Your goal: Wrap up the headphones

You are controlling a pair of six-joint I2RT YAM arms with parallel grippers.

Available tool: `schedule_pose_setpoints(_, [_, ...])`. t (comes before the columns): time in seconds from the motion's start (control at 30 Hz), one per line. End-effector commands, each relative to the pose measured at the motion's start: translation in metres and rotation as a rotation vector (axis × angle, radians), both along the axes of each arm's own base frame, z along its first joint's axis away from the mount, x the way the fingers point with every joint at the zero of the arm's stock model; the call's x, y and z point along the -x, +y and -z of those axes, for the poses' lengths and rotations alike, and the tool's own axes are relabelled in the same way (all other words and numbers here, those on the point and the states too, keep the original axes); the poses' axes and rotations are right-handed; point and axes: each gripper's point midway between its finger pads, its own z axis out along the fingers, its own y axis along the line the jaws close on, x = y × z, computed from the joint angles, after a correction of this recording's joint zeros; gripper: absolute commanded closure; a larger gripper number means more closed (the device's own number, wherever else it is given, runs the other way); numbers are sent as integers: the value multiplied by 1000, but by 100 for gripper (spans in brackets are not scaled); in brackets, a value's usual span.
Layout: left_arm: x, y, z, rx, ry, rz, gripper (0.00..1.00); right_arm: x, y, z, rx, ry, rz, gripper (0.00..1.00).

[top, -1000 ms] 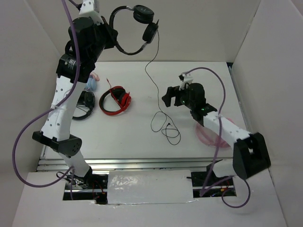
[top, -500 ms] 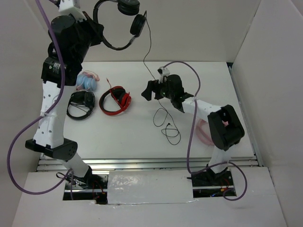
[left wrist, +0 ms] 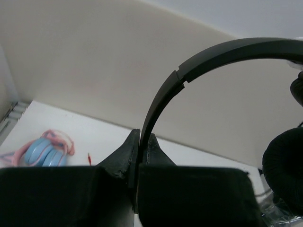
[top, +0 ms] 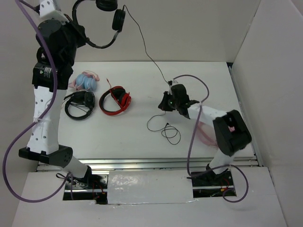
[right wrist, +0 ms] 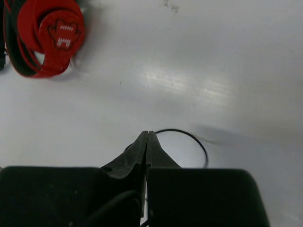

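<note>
The right tool (right wrist: 147, 135) has its two black fingers pressed flat together, tips low over the white surface (right wrist: 222, 66). A thin black cable (right wrist: 189, 134) loops rightward from just behind the tips. Red-and-black headphones (right wrist: 47, 40) lie at upper left, well apart.

The headphones (top: 118, 20) run off the overhead view's top; their cable (right wrist: 182, 130) vanishes behind the jaws of the right gripper (right wrist: 148, 135).

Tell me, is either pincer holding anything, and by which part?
The left pincer clamps the black headphones by their headband, up in the air. The right pincer is shut, apparently pinching the headphones' thin cable partway along.
</note>
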Motion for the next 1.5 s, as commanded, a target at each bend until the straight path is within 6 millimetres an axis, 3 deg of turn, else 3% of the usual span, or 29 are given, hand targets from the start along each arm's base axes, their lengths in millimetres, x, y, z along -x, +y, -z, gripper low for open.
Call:
schedule_pose_setpoints(0.0, [-28,10,30,54,45,-84,100,30,-24,-49,103,-104,76,100])
schedule_pose_setpoints(0.03, [-37,9,45,59,80,-90,100,46,-30,-38,169,-67,89,100])
schedule_pose_setpoints(0.1, [-49,9,70,55,130,-118,100,61,-30,-64,177,-96,92,100])
schedule_pose_setpoints(0.13, [-50,9,76,66,139,-129,100,71,-36,-61,233,-65,96,100])
schedule_pose_setpoints(0.17, [-55,8,94,63,173,-131,100,76,-39,-71,250,-74,104,100])
schedule_pose_setpoints(0.2, [-59,4,100,68,175,-119,100,76,-36,-89,262,-105,98,100])
schedule_pose_setpoints(0.27, [-67,-4,126,47,219,-101,100,93,-36,-95,349,-90,47,100])
schedule_pose_setpoints(0.3, [-72,-14,137,29,242,-86,100,90,-30,-121,372,-150,8,100])
schedule_pose_setpoints(0.37, [-77,-22,157,-21,289,-78,100,103,-23,-133,460,-175,-74,100])
schedule_pose_setpoints(0.4, [-81,-35,165,-44,297,-52,100,101,-15,-162,458,-238,-89,100])
schedule_pose_setpoints(0.43, [-82,-41,170,-86,301,-30,100,102,-16,-172,512,-276,-129,100])
schedule_pose_setpoints(0.47, [-82,-50,191,-110,334,3,100,107,-6,-180,536,-311,-177,100])
schedule_pose_setpoints(0.5, [-82,-62,191,-126,303,40,100,106,0,-202,529,-363,-194,100])
schedule_pose_setpoints(0.53, [-81,-68,212,-143,332,69,100,105,3,-212,550,-404,-226,100])
schedule_pose_setpoints(0.63, [-70,-102,226,-194,296,237,100,105,12,-232,608,-494,-330,100])
schedule_pose_setpoints(0.7, [-57,-124,219,-241,233,338,100,99,12,-246,670,-552,-359,100])
schedule_pose_setpoints(0.73, [-52,-128,235,-254,257,356,100,96,13,-246,695,-560,-371,100])
schedule_pose_setpoints(0.8, [-38,-145,236,-303,228,455,100,88,9,-257,731,-597,-381,100])
schedule_pose_setpoints(0.83, [-32,-149,253,-324,253,482,100,84,8,-259,745,-604,-381,100])
schedule_pose_setpoints(0.87, [-24,-151,252,-345,239,510,100,78,5,-264,758,-618,-362,100])
schedule_pose_setpoints(0.9, [-14,-154,270,-371,268,540,100,69,-2,-266,770,-620,-333,100])
schedule_pose_setpoints(0.97, [-3,-158,264,-386,215,578,100,59,-10,-269,776,-631,-306,100])
schedule_pose_setpoints(1.0, [7,-162,279,-392,233,620,100,49,-17,-272,758,-637,-294,100])
schedule_pose_setpoints(1.03, [18,-165,275,-416,200,663,100,44,-22,-272,752,-638,-282,100])
schedule_pose_setpoints(1.07, [30,-172,289,-424,213,725,100,34,-28,-277,729,-650,-259,100])
schedule_pose_setpoints(1.1, [41,-176,282,-425,189,742,100,26,-33,-278,721,-654,-243,100])
schedule_pose_setpoints(1.17, [54,-177,294,-428,199,775,100,6,-51,-288,698,-672,-171,100])
schedule_pose_setpoints(1.3, [79,-180,292,-419,175,808,100,-23,-70,-307,607,-706,-105,100])
schedule_pose_setpoints(1.47, [103,-189,291,-409,137,884,100,-57,-99,-299,538,-653,-5,100])
